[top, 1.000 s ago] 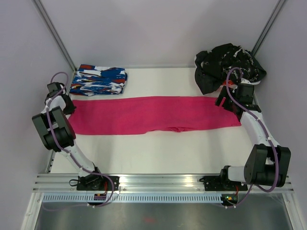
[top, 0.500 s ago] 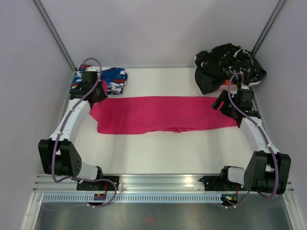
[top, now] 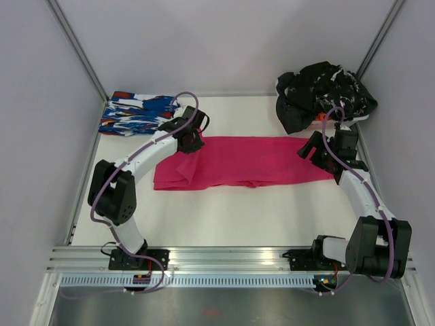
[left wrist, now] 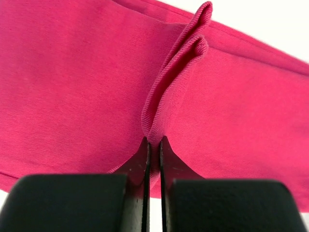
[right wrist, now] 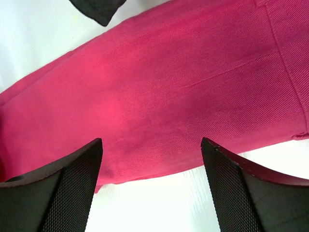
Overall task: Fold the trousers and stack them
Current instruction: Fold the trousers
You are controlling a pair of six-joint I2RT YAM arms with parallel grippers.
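The left gripper [left wrist: 153, 145] is pinching a raised fold of the trousers [top: 251, 161] mid-frame; the right gripper [right wrist: 150, 142] is hovering, jaws spread wide, over their right end.

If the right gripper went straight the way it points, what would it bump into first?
The right gripper would likely meet the pink trousers first, just beyond its open jaws, though depth is unclear.
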